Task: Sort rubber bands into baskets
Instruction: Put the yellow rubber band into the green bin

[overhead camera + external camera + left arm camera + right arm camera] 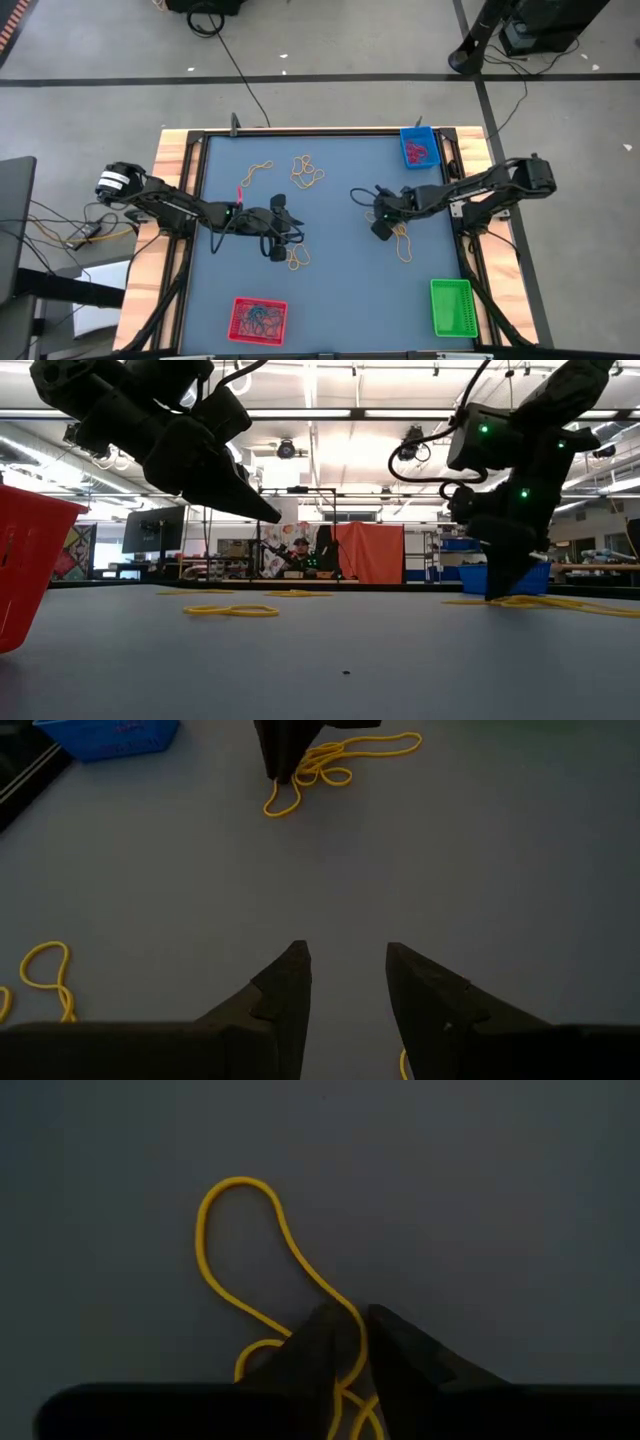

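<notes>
Right hand (345, 1330) pinching yellow rubber band (240, 1250) on open mat, left hand (345, 970) parted, hovering mid-table

The left arm reaches in from the table's left edge, its gripper (345, 982) raised off the surface with fingers parted; the right arm stretches in from the right edge, its gripper (348, 1330) tipped steeply down at the tabletop, fingers apparently nearly closed.
</notes>
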Robot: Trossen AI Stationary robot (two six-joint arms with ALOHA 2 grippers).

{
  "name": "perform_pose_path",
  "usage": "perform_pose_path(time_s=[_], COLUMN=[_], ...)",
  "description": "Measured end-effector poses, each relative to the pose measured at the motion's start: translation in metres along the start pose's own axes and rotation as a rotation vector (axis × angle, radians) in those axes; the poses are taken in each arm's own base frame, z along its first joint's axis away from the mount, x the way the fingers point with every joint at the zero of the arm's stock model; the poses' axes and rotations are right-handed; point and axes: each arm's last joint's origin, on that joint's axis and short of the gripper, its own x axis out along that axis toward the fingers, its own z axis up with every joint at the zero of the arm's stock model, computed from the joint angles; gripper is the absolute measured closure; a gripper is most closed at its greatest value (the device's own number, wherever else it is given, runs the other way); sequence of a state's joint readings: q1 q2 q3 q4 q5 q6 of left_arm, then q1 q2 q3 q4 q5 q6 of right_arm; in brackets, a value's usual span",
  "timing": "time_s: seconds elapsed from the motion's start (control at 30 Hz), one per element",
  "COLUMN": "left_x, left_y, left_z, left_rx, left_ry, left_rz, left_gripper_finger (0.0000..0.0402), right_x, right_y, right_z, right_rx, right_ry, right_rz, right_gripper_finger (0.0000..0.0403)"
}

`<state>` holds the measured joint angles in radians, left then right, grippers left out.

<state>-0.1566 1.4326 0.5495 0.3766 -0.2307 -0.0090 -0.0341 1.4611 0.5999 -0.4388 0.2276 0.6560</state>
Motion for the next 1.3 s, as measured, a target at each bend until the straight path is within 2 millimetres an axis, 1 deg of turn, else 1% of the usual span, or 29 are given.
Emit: perform_pose_path(time_s=[0.1,0.13,0.27,0.57,0.73,0.9,1.0,1.07,1.17,1.23,1.3], left_x=[0.0,0.0,0.0,0.0,0.0,0.001,0.002,0.002,0.003,0.004,0.004], left_y=[0.0,0.0,0.0,0.0,0.0,0.003,0.008,0.011,0.017,0.02,0.023], left_z=[0.0,0.0,0.0,0.0,0.0,0.001,0.003,0.003,0.005,0.005,0.004], left_rx=[0.0,0.0,-0.001,0.011,0.039,0.078,0.083,0.083,0.071,0.065,0.06], left_ry=[0.0,0.001,0.002,0.001,0.001,-0.009,-0.026,-0.031,-0.044,-0.045,-0.044], left_rz=[0.0,0.0,0.0,0.0,0.0,0.008,0.022,0.026,0.011,0.004,0.002], left_gripper_finger=[0.0264,0.0264,0.0264,0.0264,0.0264,0.0264,0.0264,0.0264,0.0264,0.0264,0.0264], right_x=[-0.001,-0.002,-0.011,-0.048,-0.069,-0.092,-0.105,-0.112,-0.12,-0.124,-0.128], right_y=[0.0,0.0,-0.001,0.004,0.005,0.006,0.006,0.004,0.0,-0.002,-0.004], right_z=[0.001,0.0,-0.002,-0.005,-0.01,-0.018,-0.025,-0.031,-0.039,-0.044,-0.047], right_rx=[-0.001,-0.001,0.022,0.033,0.025,-0.02,-0.054,-0.049,0.008,0.057,0.1], right_ry=[-0.006,-0.007,-0.016,-0.132,-0.139,-0.124,-0.064,0.01,0.159,0.251,0.306], right_rz=[0.009,0.012,0.039,0.179,0.322,0.513,0.646,0.73,0.824,0.858,0.872], right_gripper_finger=[0.0382,0.0391,0.0395,0.0399,0.04,0.04,0.04,0.04,0.04,0.04,0.04])
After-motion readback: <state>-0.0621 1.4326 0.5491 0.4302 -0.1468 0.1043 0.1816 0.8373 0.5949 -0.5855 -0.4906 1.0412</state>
